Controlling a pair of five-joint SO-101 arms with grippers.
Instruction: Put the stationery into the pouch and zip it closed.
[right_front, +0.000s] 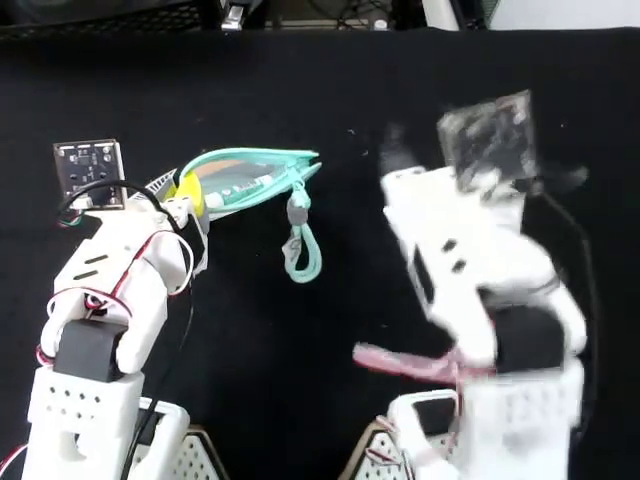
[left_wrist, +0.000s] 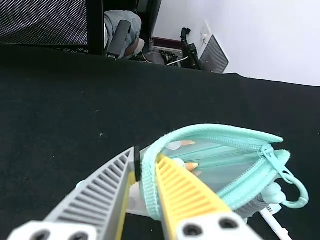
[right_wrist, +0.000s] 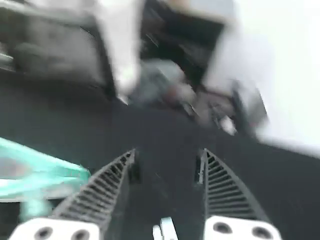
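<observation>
Pouch (right_front: 250, 180) at 10 o'clock above the surface (right_front: 330, 100), one end pinched in the left end effector (left_wrist: 146, 157). Right end effector (right_wrist: 168, 152) half open, empty, at its 3 o'clock. Looks soft, light, floppy; best taken by the small zip tab (right_front: 297, 211).

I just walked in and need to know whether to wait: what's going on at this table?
The left gripper is shut on one end of the teal pouch, with stationery showing inside. The zipper pull sits at the far end by the loop, and the mouth seems to gape. The right gripper is open and empty.
</observation>
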